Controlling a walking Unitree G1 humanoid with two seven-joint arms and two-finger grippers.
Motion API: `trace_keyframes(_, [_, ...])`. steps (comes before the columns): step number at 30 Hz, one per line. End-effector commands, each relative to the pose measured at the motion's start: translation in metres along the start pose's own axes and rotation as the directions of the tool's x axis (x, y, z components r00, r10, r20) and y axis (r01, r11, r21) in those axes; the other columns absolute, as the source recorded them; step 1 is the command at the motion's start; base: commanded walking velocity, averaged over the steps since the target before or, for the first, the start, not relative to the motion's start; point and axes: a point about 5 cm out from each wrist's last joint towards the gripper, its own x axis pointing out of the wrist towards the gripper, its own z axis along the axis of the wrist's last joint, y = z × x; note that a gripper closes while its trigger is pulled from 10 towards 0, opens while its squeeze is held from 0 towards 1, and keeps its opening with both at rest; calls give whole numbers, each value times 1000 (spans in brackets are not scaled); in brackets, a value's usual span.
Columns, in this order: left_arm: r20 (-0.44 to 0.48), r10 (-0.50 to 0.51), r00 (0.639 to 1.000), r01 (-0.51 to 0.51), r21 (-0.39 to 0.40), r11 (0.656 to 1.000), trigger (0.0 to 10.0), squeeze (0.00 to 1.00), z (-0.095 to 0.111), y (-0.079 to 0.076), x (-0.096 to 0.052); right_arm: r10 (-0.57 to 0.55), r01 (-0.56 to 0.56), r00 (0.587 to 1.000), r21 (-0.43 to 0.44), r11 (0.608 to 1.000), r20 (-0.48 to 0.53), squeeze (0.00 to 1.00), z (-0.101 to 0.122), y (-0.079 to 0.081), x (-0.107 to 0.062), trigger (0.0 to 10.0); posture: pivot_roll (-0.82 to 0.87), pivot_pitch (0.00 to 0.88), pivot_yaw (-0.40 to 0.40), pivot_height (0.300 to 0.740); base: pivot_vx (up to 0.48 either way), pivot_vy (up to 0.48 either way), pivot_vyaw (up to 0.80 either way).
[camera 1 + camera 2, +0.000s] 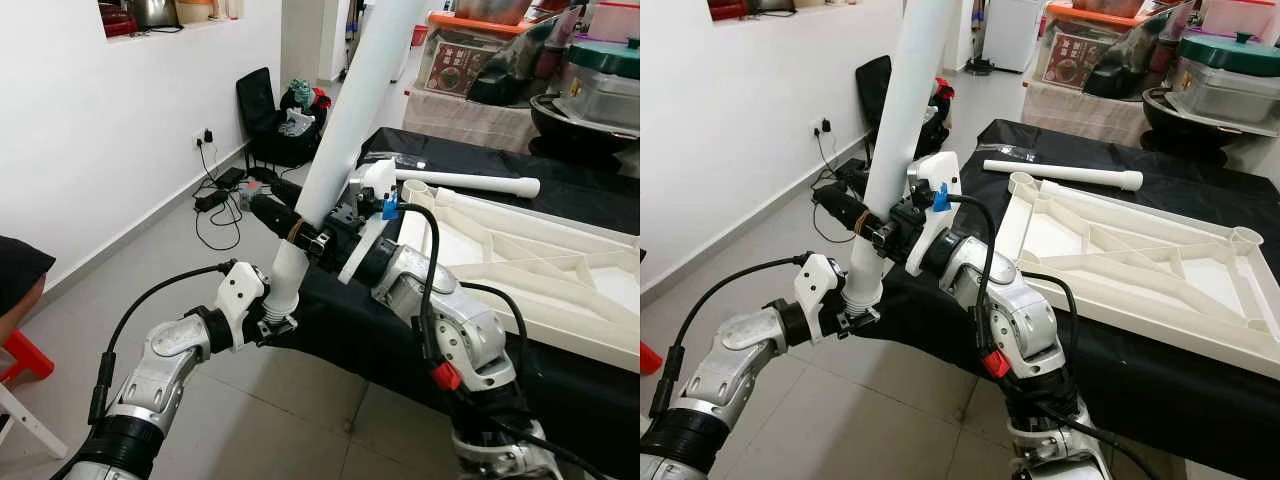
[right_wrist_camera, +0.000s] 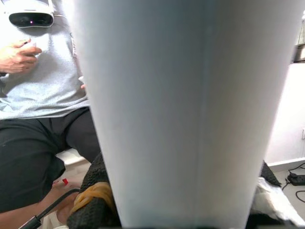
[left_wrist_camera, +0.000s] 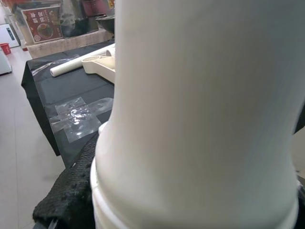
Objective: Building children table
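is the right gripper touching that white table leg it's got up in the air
Touching. In the left eye view the right gripper has its black fingers clamped around the white table leg; the right wrist view shows the leg pressed between them.

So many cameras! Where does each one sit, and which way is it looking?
Left eye view: on the head, looking down at both arms holding a white table leg beside the upturned tabletop.
Right eye view: same head, same scene.
Left wrist view: along the left gripper, at the leg's base, with the tabletop behind.
Right wrist view: along the right gripper, with a seated person behind.
All views share the leg.
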Motion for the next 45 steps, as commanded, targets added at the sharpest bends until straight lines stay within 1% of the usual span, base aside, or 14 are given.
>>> trace_keyframes(1, [-26, -22, 999, 21, -9, 1000, 10000, 0, -4, -7, 8, 123, -125, 991, 27, 992, 53, 0, 6, 22, 11, 10000, 59, 0, -67, 740, 0, 0, 0])
trace_keyframes(2, [-26, -22, 999, 21, -9, 1000, 10000, 0, -4, -7, 8, 123, -125, 991, 27, 992, 53, 0, 6, 22, 11, 10000, 59, 0, -67, 740, 0, 0, 0])
trace_keyframes(3, [-25, -24, 999, 24, -3, 1000, 10000, 0, -4, -7, 8, 121, -123, 991, 30, 992, 55, 506, 6, 21, 10, 10000, 58, 0, -66, 740, 0, 0, 0])
trace_keyframes(6, [-23, -34, 999, 34, 16, 999, 10000, 0, -2, -6, 6, 115, -118, 991, 34, 992, 62, 1000, 8, 19, 10, 10000, 56, 0, -67, 740, 0, 0, 0])
trace_keyframes(18, [-23, -202, 979, 203, 74, 976, 10000, 0, 10, -13, -2, 190, -196, 971, 30, 980, 146, 1000, 25, 11, 1, 10000, 66, 0, -76, 740, 0, 0, 0])
trace_keyframes(25, [-38, -516, 856, 516, 113, 849, 10000, 0, 32, -44, -19, 247, -245, 963, -33, 969, 111, 1000, 22, 2, 0, 10000, 83, 0, -81, 740, 0, 0, 0])
trace_keyframes(26, [-27, -538, 842, 538, 87, 838, 10000, 0, 36, -46, -21, 252, -248, 963, -44, 968, 98, 471, 20, 1, -1, 10000, 87, 0, -81, 740, 0, 0, 0])
trace_keyframes(28, [-18, -557, 830, 557, 68, 828, 10000, 0, 38, -48, -23, 257, -253, 962, -51, 966, 88, 471, 19, -1, -2, 10000, 87, 0, -81, 740, 0, 0, 0])
trace_keyframes(29, [-23, -579, 815, 580, 55, 813, 10000, 0, 39, -50, -26, 260, -256, 963, -56, 965, 78, 0, 17, -2, -4, 10000, 92, 0, -82, 740, 0, 0, 0])
trace_keyframes(31, [-42, -595, 803, 596, 46, 802, 10000, 0, 37, -52, -30, 268, -264, 961, -59, 963, 68, 0, 15, -3, -6, 10000, 96, 0, -80, 740, 0, 0, 0])
trace_keyframes(33, [-75, -607, 791, 611, 39, 791, 10000, 0, 33, -53, -36, 292, -289, 955, -60, 956, 51, 0, 12, -4, -10, 5294, 94, 0, -79, 740, 0, 0, 0])
trace_keyframes(36, [-83, -610, 788, 614, 34, 789, 10000, 0, 33, -53, -39, 303, -300, 952, -60, 952, 43, 0, 11, -4, -11, 5294, 94, 0, -79, 740, 0, 0, 0])
trace_keyframes(39, [-139, -638, 758, 645, 16, 764, 10000, 0, 34, -49, -51, 378, -378, 926, -39, 925, -5, 0, 5, -2, -23, 0, 94, 0, -76, 740, 0, 0, 0])
trace_keyframes(45, [-139, -638, 758, 645, 16, 764, 10000, 0, 34, -49, -51, 378, -378, 926, -39, 925, -5, 0, 5, -2, -23, 0, 94, 0, -76, 740, 0, 0, 0])
